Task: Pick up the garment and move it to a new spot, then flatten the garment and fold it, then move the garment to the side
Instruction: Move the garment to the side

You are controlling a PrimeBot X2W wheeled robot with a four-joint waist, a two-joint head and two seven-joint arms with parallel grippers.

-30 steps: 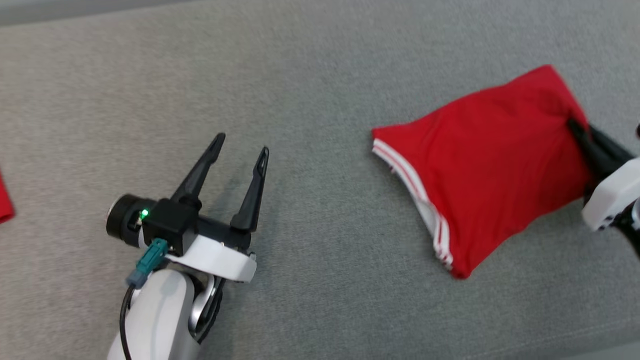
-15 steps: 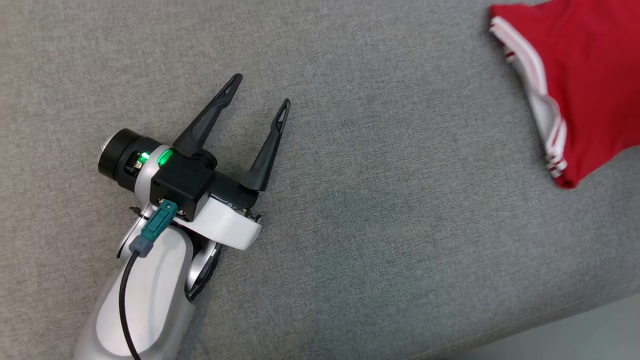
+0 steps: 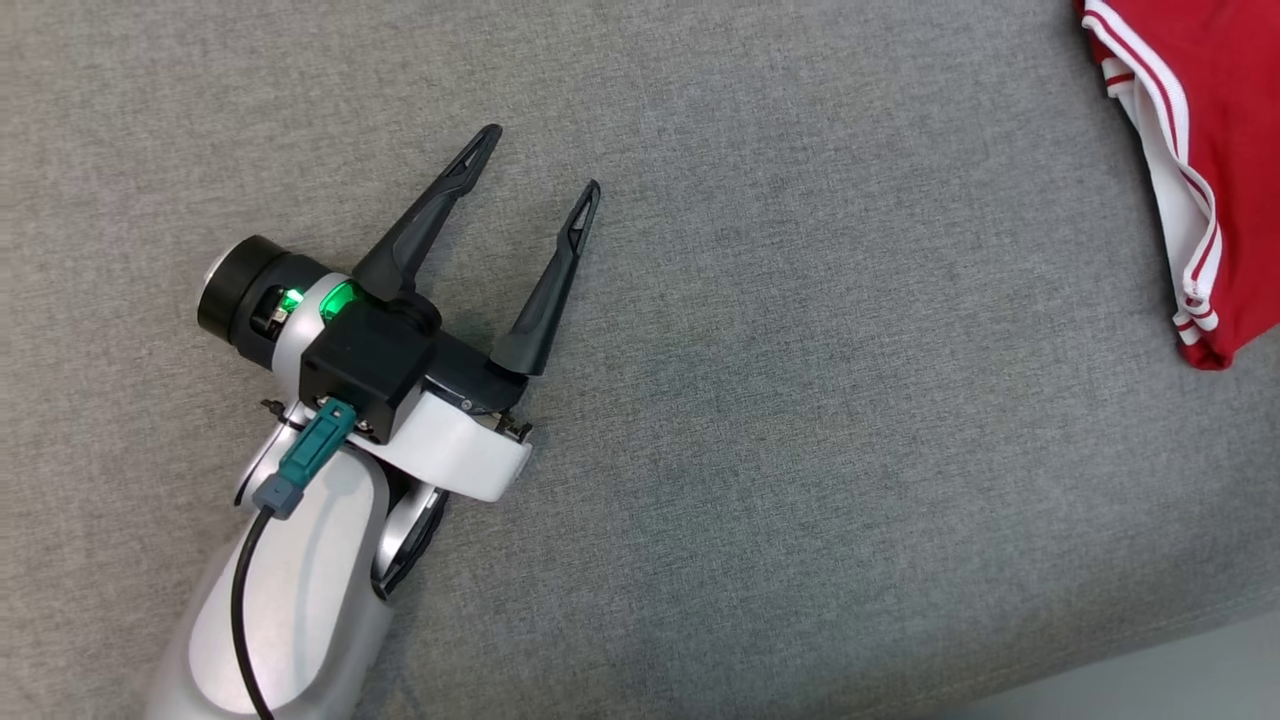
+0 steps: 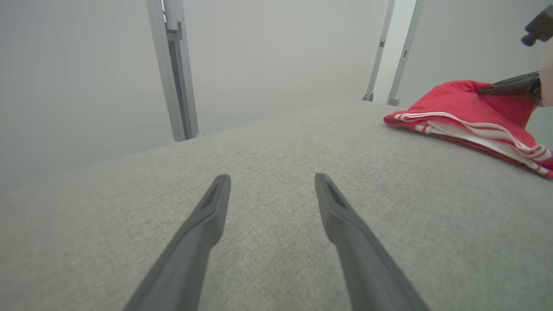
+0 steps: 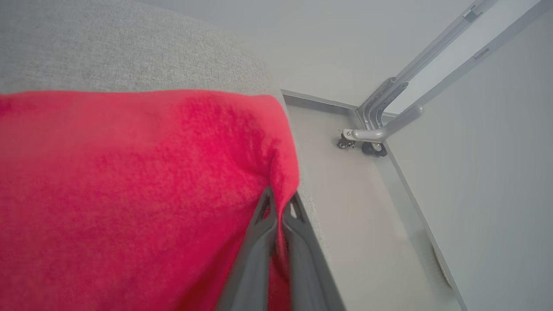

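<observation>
The garment [image 3: 1215, 120] is red with white stripes along its hem and lies folded at the top right corner of the head view, on the grey cloth table [image 3: 780, 400]. In the left wrist view the garment [image 4: 458, 116] lies far right. My right gripper [image 5: 281, 207] is shut on the garment's [image 5: 129, 181] edge, close to the table's corner; its dark fingers [image 4: 510, 86] reach into the cloth from the right. My left gripper [image 3: 540, 160] hovers open over bare table, far left of the garment, nothing between its fingers [image 4: 207, 224].
The table's near edge [image 3: 1150, 660] runs along the lower right of the head view, pale floor beyond. Past the table stand grey metal frame posts [image 4: 173, 69] and a wheeled frame foot [image 5: 367, 138] on the floor.
The head camera has swung, so the garment now sits farther toward the upper right and my right gripper has left that view. The left gripper stays open.
</observation>
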